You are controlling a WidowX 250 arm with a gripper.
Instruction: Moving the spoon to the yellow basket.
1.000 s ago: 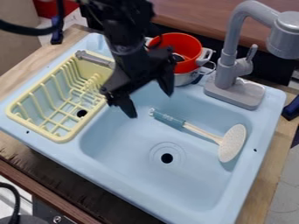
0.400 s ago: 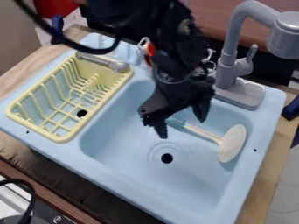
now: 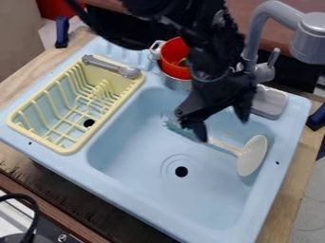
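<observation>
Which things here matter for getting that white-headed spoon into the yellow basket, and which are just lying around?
Part of the job:
- white-headed spoon, in the sink
- yellow basket, left of it
- pincer, above the spoon's handle

Just lying about:
- grey utensil on the basket's back edge
- red pot behind the sink
- grey faucet

Light wood counter (image 3: 28, 78) carries light-blue sink (image 3: 136, 182). On the sink: yellow basket (image 3: 66, 150) beside the basin, gray faucet (image 3: 252, 38) at back rim, white-headed utensil (image 3: 253, 155) in basin.
</observation>
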